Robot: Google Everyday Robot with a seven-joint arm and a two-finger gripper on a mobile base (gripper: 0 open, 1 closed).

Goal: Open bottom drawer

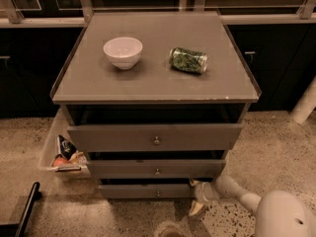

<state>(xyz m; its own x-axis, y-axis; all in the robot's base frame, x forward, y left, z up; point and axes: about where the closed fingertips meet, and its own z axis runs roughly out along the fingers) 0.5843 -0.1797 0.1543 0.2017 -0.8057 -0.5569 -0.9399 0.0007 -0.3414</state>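
The bottom drawer (143, 191) is the narrowest grey-brown front, lowest in the cabinet, with a tiny round knob (158, 193) at its centre. It stands slightly out, with a dark gap above it. My gripper (196, 196) is at the drawer's right end, low near the floor, on the white arm (237, 194) that comes in from the lower right. One pale fingertip (195, 209) points down toward the floor.
The middle drawer (157, 169) and the tall top drawer (155, 137) also stand partly out. A white bowl (123, 52) and a green can (188, 60) on its side lie on the cabinet top. A bin with snack packets (61, 154) sits left of the cabinet. Speckled floor all round.
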